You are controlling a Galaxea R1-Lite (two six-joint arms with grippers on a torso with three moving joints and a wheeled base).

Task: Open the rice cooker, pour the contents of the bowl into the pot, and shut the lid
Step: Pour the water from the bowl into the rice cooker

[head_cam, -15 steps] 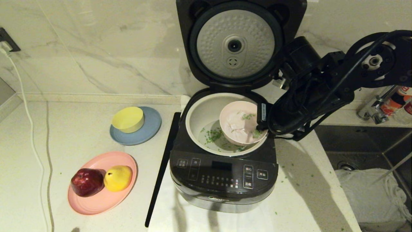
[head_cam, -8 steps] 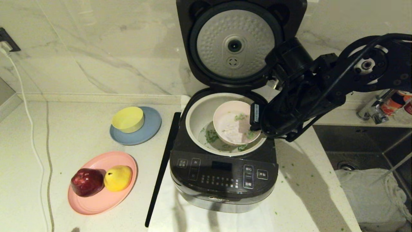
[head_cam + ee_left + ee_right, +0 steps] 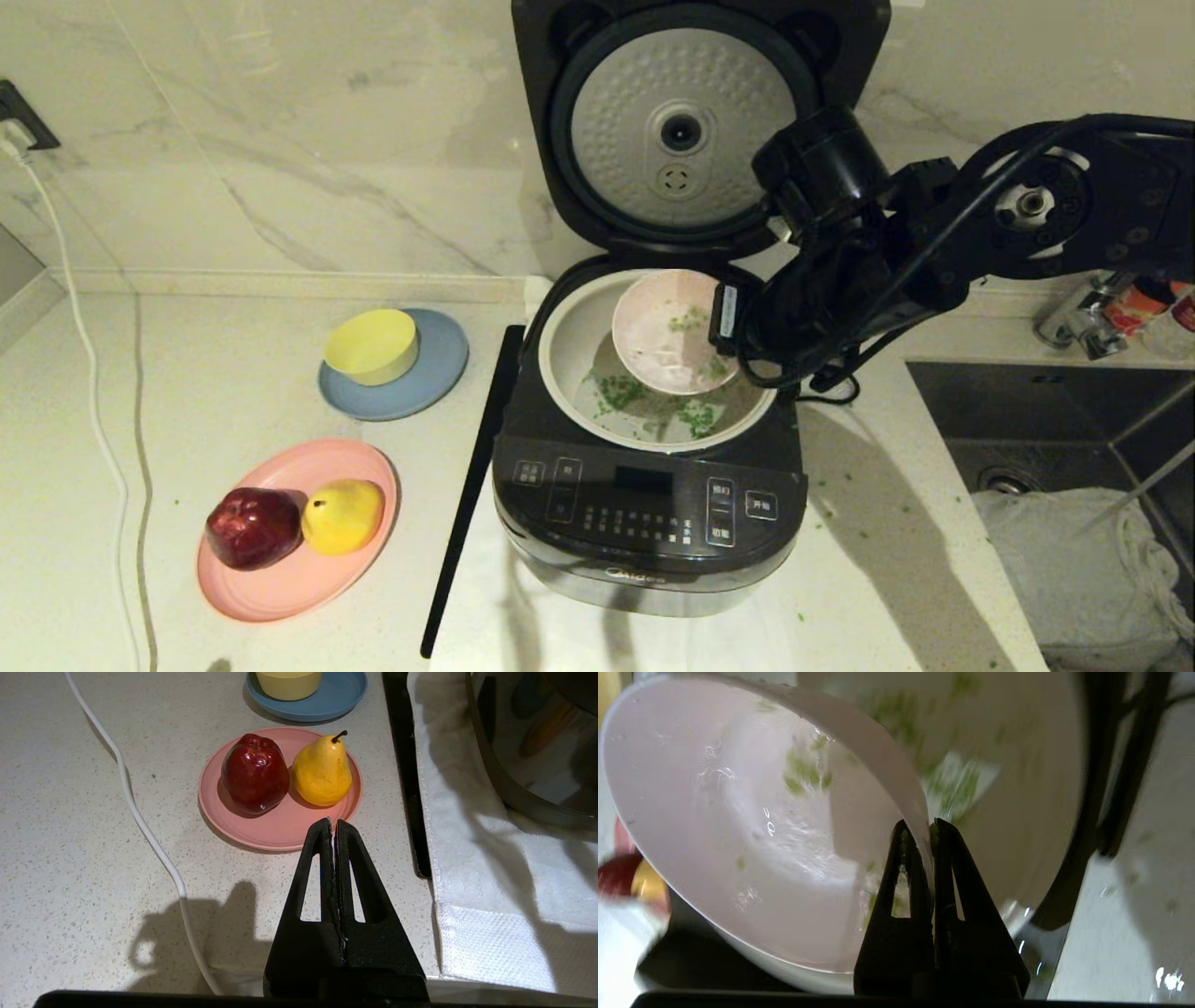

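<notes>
Two grippers in view, one at work. Right gripper [image 3: 724,322] reaching in from the sink side over the open rice cooker [image 3: 653,523], jaws clenched on the rim of the bowl [image 3: 667,331]; in the right wrist view, rim of the bowl [image 3: 752,826] pinched between the two black fingers [image 3: 901,877], one inside the wall and one outside. Bowl held tilted above the pot [image 3: 579,322], mouth turned toward the front and the robot's left, a few green bits clinging to its wet inner face. Most of the contents [image 3: 621,392] lying loose on the pot floor, in clumps below and in front of the bowl. Lid [image 3: 686,126] standing upright behind the pot, dimpled silver disc facing forward. Control panel at the front of the cooker, white labels showing. Cooker seated on a white cloth [image 3: 472,858], with stray green bits scattered on the surface between it and the sink [image 3: 1055,439].

Left gripper [image 3: 334,828] hanging above the counter just in front of the pink plate [image 3: 280,588], jaws pressed together on nothing. On that plate, a red apple [image 3: 254,527] and a yellow pear [image 3: 343,515] touching side by side. Behind them, a yellow bowl [image 3: 371,346] on a blue plate [image 3: 434,373], well apart from the cooker. White cable [image 3: 89,392] trailing across the counter at the far left.
</notes>
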